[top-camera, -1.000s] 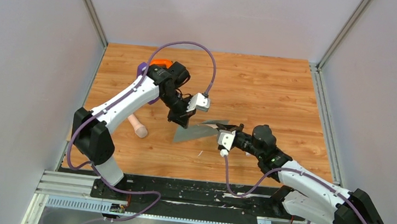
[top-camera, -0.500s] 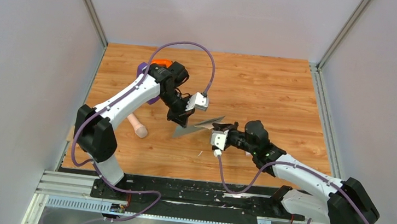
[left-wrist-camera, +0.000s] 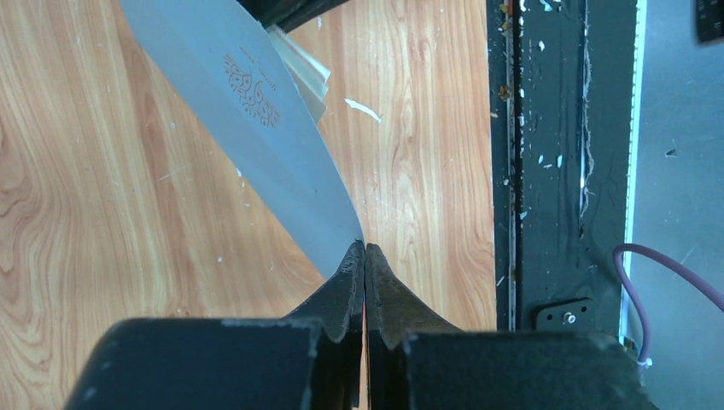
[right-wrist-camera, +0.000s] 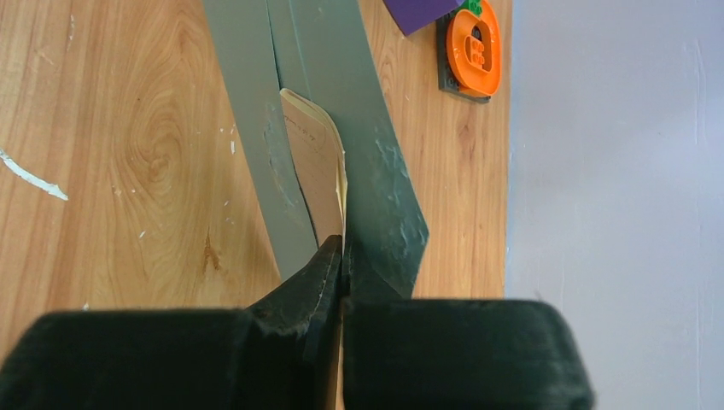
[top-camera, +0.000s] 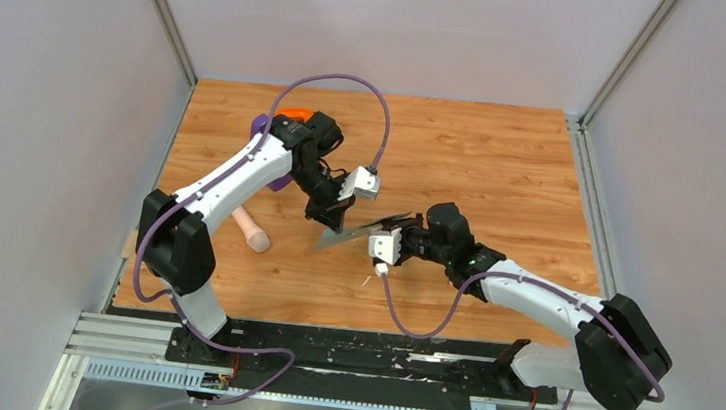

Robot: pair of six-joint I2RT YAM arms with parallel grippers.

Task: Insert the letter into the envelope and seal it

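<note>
The grey-teal envelope (top-camera: 351, 236) hangs tilted above the wooden table between my two grippers. My left gripper (top-camera: 332, 225) is shut on one corner of it; in the left wrist view the envelope (left-wrist-camera: 256, 128) runs up and left from the closed tips (left-wrist-camera: 364, 248). My right gripper (top-camera: 394, 232) is shut on the pale beige letter (right-wrist-camera: 316, 162). The letter's far part sits between the envelope's (right-wrist-camera: 367, 111) two grey layers, and its near end is pinched at the tips (right-wrist-camera: 343, 249). A pale edge of the letter (left-wrist-camera: 300, 68) shows behind the envelope.
A pinkish cylinder (top-camera: 252, 233) lies on the table (top-camera: 503, 168) left of the envelope. An orange pumpkin-shaped piece (right-wrist-camera: 475, 51) and a purple piece (right-wrist-camera: 418, 10) sit at the back left, partly behind my left arm. A small white scrap (top-camera: 368, 281) lies nearby.
My right gripper has moved left toward the left gripper, carrying the letter further into the envelope. The envelope has turned more edge-on. My left gripper has barely moved.
</note>
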